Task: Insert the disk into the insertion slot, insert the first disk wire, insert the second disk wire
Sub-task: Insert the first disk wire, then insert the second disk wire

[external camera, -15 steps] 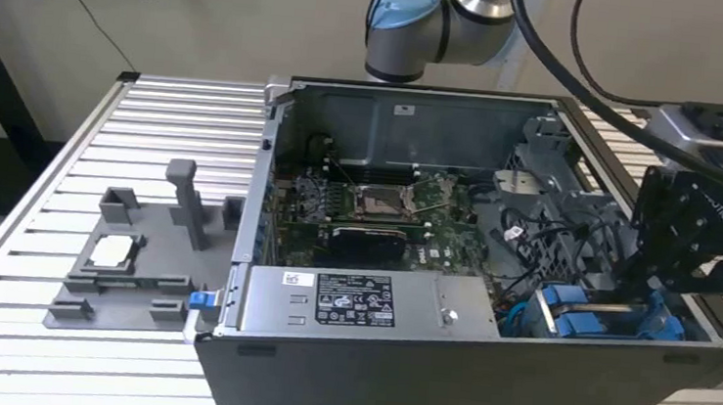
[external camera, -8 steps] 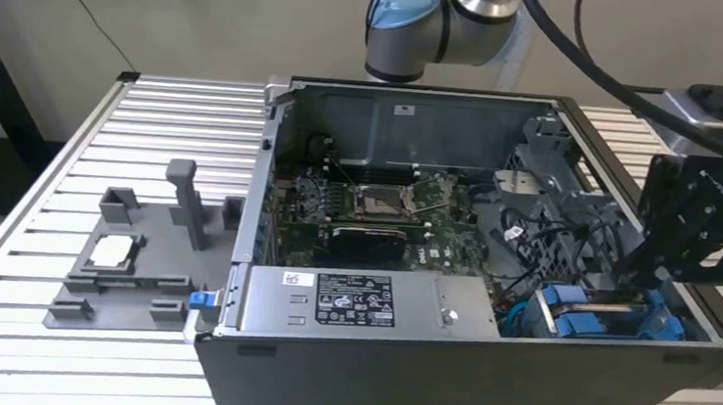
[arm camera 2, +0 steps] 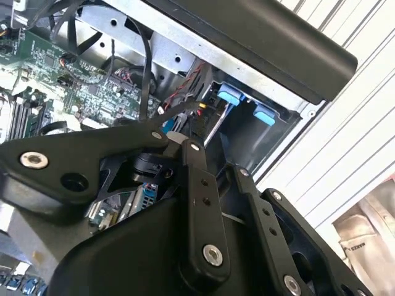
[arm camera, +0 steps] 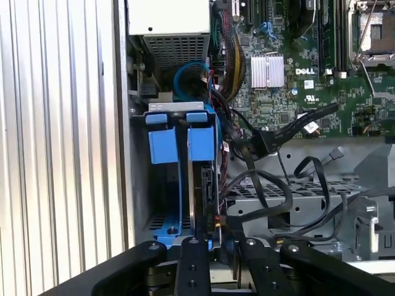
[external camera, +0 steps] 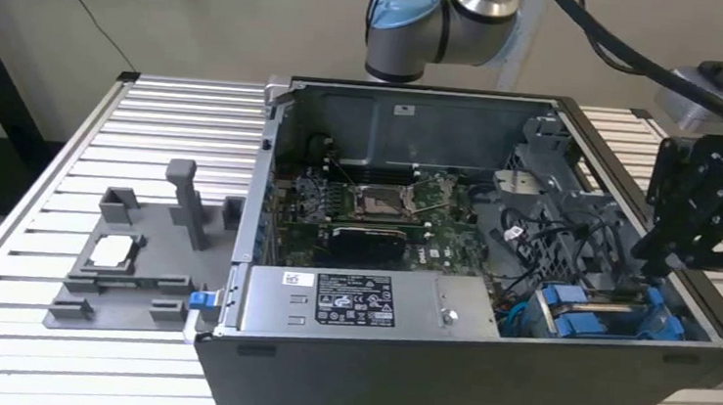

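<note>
The disk [arm camera: 203, 192] stands on edge inside the insertion slot [arm camera: 162, 117], a grey bay with blue tabs at the case's front corner on the exterior view's right. Its blue carrier frame [external camera: 566, 309] shows there too. My gripper [external camera: 653, 277] hangs over that bay at the disk's end. In the second wrist view the gripper [arm camera 2: 188, 132] is part open near a small black connector [arm camera 2: 197, 118] with red and black leads, by the disk's edge. A second black cable with a free connector [arm camera: 271, 139] lies loose beside the bay.
The open computer case [external camera: 320, 376] sits on a slatted table. A grey metal box with a white sticker [external camera: 353, 300] lies along the front, with the motherboard [external camera: 375, 209] behind it. A grey plastic fixture with posts [external camera: 133, 261] stands at the exterior view's left. Loose cables crowd the bay.
</note>
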Motion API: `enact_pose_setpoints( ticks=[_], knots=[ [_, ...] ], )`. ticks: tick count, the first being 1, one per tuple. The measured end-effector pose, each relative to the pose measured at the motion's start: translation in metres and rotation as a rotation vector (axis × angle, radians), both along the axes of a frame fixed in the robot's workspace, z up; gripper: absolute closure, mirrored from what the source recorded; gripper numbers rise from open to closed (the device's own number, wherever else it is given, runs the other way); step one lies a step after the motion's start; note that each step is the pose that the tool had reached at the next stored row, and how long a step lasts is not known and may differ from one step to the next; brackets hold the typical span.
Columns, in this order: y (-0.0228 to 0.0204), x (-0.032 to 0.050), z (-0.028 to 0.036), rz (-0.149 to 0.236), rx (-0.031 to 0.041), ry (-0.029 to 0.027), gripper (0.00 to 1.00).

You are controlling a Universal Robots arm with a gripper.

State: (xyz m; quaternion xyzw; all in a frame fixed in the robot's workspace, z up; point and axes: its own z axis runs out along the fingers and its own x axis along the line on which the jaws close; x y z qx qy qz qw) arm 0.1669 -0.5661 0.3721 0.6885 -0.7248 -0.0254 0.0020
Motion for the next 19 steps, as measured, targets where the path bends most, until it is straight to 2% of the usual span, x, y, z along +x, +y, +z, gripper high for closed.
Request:
enact_pose_setpoints(
  ticks=[5,10,14,19],
  knots=[
    [0.0000,-0.0005,0.0099,0.000,-0.0001,-0.0055,0.73],
    [0.0005,-0.0005,0.0104,0.000,-0.0001,-0.0058,0.73],
    [0.0100,-0.0005,0.0104,0.000,-0.0001,-0.0058,0.73],
    [0.0292,-0.0005,0.0105,0.000,-0.0003,-0.0058,0.73]
  ],
)
